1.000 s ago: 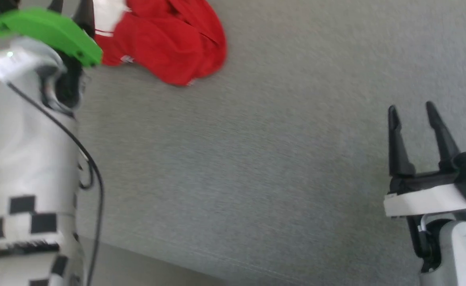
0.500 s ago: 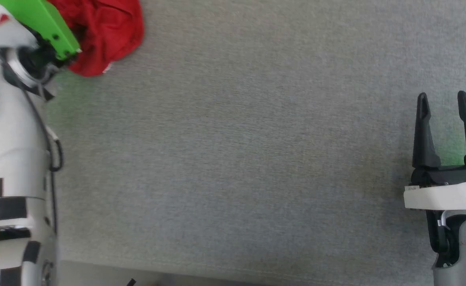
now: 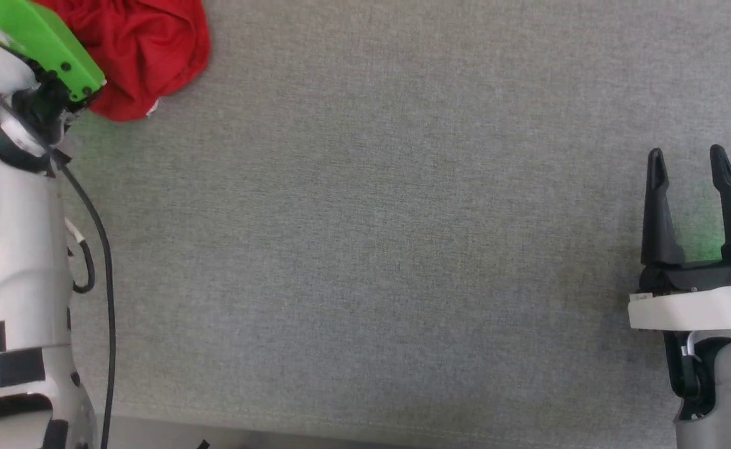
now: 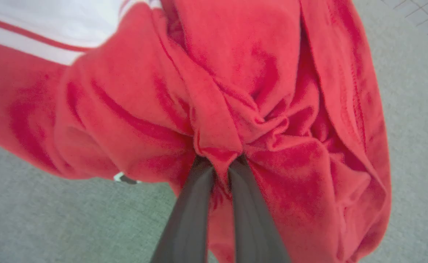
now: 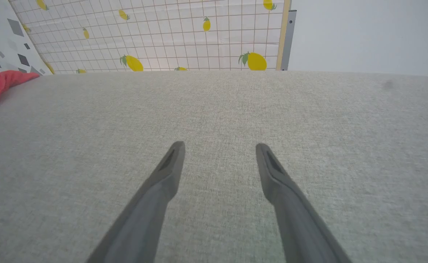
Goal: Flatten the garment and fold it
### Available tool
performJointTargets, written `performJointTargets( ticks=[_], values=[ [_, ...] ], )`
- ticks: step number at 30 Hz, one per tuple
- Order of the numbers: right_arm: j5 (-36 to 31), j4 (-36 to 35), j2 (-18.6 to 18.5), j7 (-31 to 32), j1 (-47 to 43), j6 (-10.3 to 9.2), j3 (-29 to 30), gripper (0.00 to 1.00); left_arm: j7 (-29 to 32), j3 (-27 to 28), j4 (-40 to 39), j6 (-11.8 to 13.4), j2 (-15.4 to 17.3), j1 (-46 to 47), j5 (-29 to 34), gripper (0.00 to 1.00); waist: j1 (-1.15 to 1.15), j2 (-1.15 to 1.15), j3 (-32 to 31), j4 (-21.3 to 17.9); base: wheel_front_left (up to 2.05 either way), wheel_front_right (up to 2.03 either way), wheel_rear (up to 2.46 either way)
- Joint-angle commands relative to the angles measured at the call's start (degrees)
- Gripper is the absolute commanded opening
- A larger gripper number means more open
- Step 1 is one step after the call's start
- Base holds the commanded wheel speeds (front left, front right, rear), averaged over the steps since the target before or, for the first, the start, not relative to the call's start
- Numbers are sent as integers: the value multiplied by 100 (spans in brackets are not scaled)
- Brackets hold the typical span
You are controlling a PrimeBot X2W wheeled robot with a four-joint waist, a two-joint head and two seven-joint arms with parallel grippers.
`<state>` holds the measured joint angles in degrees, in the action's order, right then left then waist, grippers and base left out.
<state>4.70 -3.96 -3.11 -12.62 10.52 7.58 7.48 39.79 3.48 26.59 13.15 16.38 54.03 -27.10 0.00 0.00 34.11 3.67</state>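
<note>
One garment [image 4: 272, 73] fold inside left gripper [image 4: 220, 163]

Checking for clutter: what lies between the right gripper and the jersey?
Only bare grey surface. The head view shows nothing from the open right gripper across to the jersey; the right wrist view agrees.

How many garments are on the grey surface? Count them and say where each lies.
1. The garment lies crumpled at the far left of the grey surface, a fold pinched between the fingers of the left gripper. The left arm may hide part.
</note>
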Motion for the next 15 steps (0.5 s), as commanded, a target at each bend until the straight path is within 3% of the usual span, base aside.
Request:
performJointTargets(
  ticks=[1, 6, 15],
  values=[
    [35, 51, 3, -44, 70, -9, -21, 100, -328, 69, -78, 10, 45, -37, 59, 0, 0, 0, -183, 41, 0, 0, 0],
    [73, 266, 10, -93, 34, -9, -59, 100, -1218, 119, -302, -155, 182, 114, 197, 0, 0, 0, -607, 46, 0, 0, 0],
    [227, 691, 21, -178, -129, -9, -140, 100, -1921, -54, -473, -742, 562, 1025, 315, 0, 0, 0, -1346, -10, 0, 0, 0]
  ],
)
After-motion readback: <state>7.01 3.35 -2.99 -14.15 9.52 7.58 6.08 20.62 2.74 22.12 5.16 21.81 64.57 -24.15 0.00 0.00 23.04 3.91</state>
